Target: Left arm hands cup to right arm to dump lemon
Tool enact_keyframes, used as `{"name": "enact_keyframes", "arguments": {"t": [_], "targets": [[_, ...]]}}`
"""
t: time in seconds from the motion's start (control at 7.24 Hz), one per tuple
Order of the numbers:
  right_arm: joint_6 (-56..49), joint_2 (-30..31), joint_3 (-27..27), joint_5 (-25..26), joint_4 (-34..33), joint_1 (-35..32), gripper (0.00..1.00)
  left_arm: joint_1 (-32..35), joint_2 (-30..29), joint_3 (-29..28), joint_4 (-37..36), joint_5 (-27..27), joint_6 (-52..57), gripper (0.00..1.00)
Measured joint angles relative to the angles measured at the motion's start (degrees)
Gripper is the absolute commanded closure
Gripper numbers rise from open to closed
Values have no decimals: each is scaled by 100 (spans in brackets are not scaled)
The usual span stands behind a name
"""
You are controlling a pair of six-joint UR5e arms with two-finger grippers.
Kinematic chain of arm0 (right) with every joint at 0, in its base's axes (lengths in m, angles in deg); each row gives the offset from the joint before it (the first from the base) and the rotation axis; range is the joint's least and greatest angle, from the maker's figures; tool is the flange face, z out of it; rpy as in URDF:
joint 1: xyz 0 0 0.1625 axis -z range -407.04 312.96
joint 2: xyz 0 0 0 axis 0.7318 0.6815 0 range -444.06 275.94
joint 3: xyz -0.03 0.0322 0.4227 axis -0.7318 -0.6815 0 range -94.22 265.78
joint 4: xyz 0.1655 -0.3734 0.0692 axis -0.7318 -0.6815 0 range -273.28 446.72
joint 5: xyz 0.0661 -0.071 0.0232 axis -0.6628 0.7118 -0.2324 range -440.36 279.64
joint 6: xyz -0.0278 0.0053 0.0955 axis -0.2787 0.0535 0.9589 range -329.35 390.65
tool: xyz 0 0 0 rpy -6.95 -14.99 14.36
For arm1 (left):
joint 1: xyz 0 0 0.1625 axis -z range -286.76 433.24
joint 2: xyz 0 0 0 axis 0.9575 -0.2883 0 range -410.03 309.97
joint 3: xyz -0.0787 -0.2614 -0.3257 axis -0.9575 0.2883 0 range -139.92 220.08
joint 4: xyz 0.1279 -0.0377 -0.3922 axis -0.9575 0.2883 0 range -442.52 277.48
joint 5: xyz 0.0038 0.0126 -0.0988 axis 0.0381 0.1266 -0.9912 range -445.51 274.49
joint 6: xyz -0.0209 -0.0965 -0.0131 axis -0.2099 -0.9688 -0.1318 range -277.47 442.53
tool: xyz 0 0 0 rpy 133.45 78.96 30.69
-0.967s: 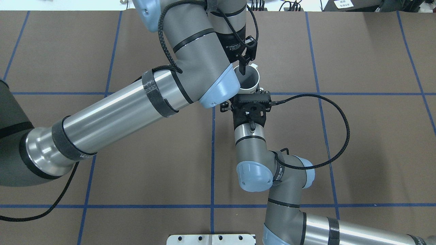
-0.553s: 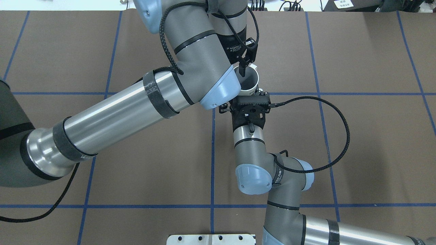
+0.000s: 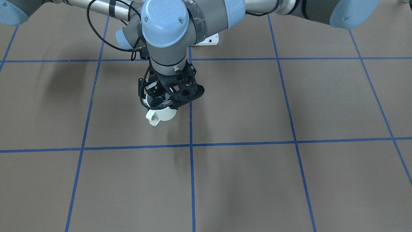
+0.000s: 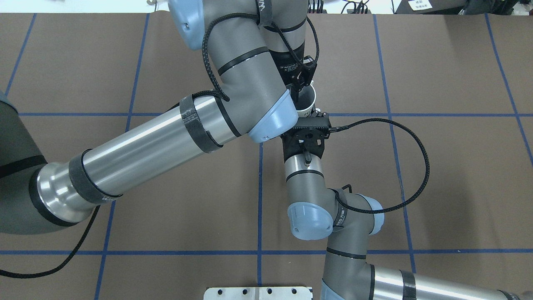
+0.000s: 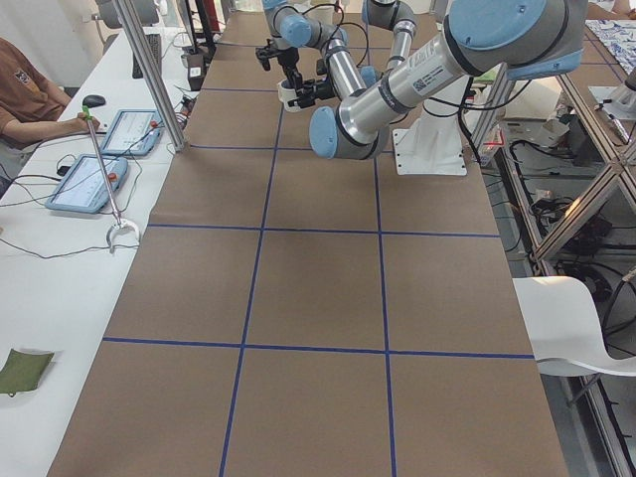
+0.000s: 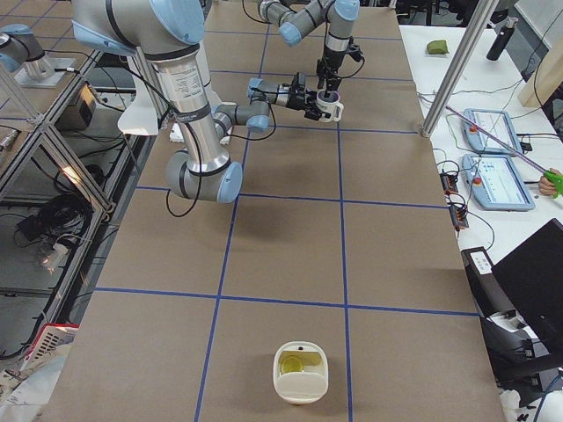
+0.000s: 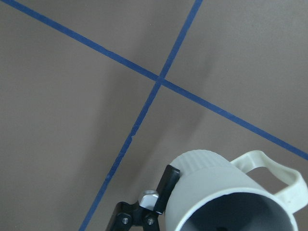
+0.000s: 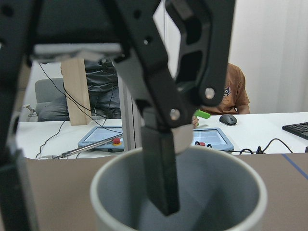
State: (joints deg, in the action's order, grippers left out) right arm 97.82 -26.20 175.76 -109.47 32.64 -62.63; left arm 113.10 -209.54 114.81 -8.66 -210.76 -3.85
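The cream-white cup (image 4: 307, 98) hangs upright above the table's middle. My left gripper (image 4: 297, 96) reaches down and is shut on the cup's rim; one of its fingers (image 8: 161, 183) is inside the cup and the other (image 7: 166, 188) presses on the outer wall. The squared handle (image 3: 153, 120) points away from the robot. My right gripper (image 4: 310, 116) comes in level from the robot's side and is open, with the cup (image 8: 178, 197) right in front of it and one of its fingers (image 8: 14, 144) off to the cup's side. The lemon is hidden; only grey interior shows.
A white square bowl (image 6: 301, 371) holding yellow-green pieces sits far off near the table's right end. A metal mounting plate (image 4: 258, 293) lies at the robot's edge. A seated person (image 5: 25, 89) and tablets (image 5: 84, 184) are at a side table.
The right arm has hardly moved. The left arm's elbow has shifted slightly and now covers more of the cup from above.
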Motion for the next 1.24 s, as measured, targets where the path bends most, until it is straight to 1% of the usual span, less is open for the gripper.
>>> {"name": "enact_keyframes", "arguments": {"t": [0.14,1.11,1.24], "targets": [[-1,3,2,-2,1,2,86,-8,-11,4,-2,12,-1,62],[-122,10,81,-7,3,-7,86,-5,-12,12,-20,18,-1,62],[-123,19,80,-9,3,-11,85,-5,-11,14,-25,17,-1,65]]}}
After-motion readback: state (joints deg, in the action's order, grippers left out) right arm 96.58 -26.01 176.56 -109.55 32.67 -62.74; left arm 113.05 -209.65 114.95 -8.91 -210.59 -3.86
